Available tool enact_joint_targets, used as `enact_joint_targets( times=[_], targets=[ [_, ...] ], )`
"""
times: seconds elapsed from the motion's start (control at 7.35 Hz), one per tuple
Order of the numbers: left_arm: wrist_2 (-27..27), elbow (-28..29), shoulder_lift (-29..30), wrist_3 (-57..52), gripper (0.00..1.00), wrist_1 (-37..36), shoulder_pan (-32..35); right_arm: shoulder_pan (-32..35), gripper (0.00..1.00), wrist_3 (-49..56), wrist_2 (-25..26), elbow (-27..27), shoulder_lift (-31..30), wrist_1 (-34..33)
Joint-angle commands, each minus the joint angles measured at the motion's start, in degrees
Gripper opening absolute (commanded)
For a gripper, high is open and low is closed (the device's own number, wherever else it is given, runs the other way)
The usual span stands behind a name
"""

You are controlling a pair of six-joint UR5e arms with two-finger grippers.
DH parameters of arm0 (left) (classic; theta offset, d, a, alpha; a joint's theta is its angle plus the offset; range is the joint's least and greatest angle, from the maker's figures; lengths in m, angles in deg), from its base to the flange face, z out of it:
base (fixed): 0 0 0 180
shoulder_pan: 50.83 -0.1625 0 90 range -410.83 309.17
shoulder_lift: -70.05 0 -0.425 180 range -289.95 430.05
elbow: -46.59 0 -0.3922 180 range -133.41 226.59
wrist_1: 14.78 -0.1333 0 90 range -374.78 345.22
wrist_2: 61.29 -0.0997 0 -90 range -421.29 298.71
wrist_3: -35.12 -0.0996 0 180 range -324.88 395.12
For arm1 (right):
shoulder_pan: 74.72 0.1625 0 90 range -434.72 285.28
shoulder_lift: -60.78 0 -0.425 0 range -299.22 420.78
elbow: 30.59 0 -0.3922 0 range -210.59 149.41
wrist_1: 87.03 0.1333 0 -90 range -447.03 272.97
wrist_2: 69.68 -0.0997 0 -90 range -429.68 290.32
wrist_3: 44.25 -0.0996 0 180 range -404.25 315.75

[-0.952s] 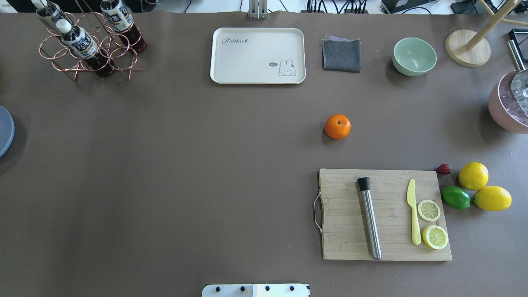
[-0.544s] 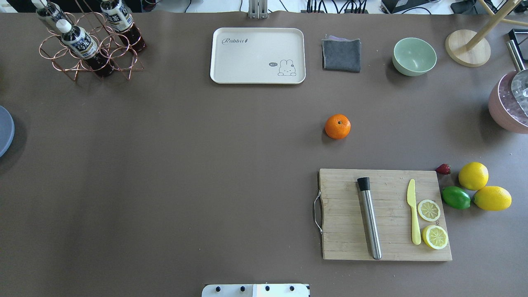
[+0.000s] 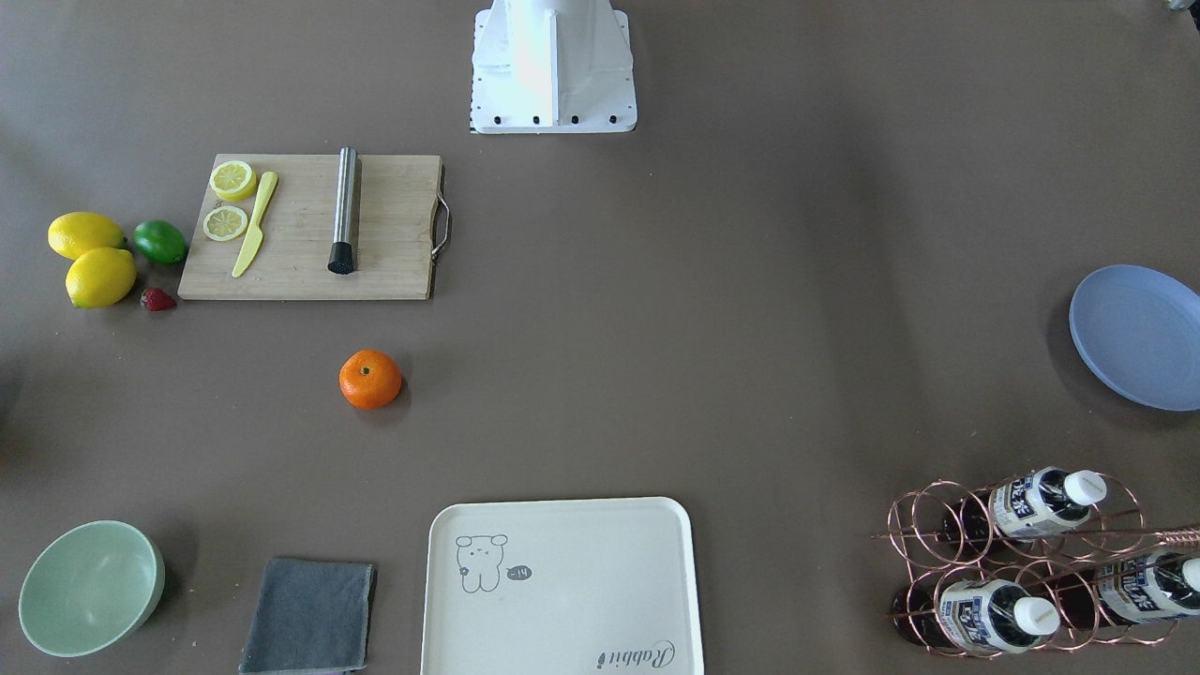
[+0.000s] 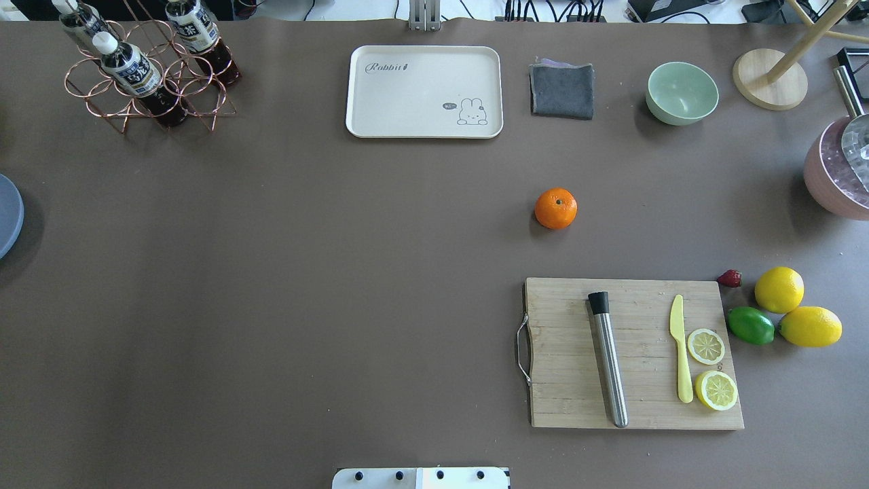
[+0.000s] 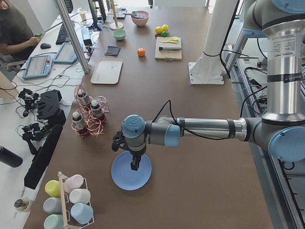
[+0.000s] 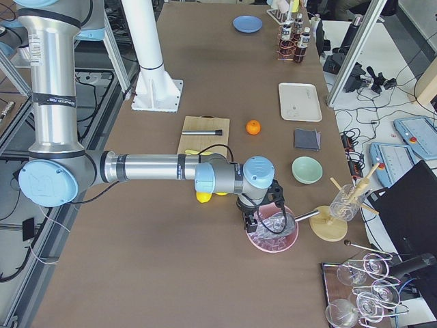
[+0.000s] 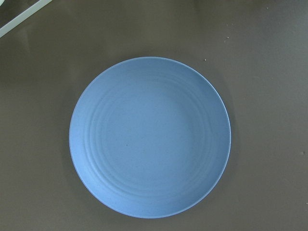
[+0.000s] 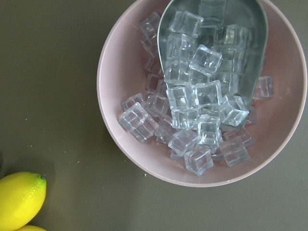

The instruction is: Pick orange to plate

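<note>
Here the orange (image 4: 556, 208) sits on the table (image 4: 339, 272), well apart from the plate (image 3: 1139, 337). We cannot tell whether the left gripper (image 5: 135, 165) or right gripper (image 6: 253, 223) is spread.

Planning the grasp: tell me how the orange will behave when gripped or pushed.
The orange is round and sits free on the flat table, so a nudge would probably roll it. Its curved, smooth-looking rind could slip out of an off-centre pinch. It holds a full, firm-looking shape, so it is probably stiff, not floppy.
</note>
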Motion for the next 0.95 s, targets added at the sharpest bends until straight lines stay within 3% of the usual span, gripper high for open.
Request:
enact_joint_targets(
  times=[0.0, 0.82],
  targets=[
    [-0.09, 0.10, -0.03, 0.10, 0.98, -0.05, -0.08, -0.21, 1.00, 0.21, 0.00, -0.06, 0.04, 0.00],
    [-0.09, 0.45, -0.03, 0.10, 0.98, -0.14, -0.16, -0.56, 1.00, -0.41, 0.09, -0.68, 0.47, -0.09]
  ],
)
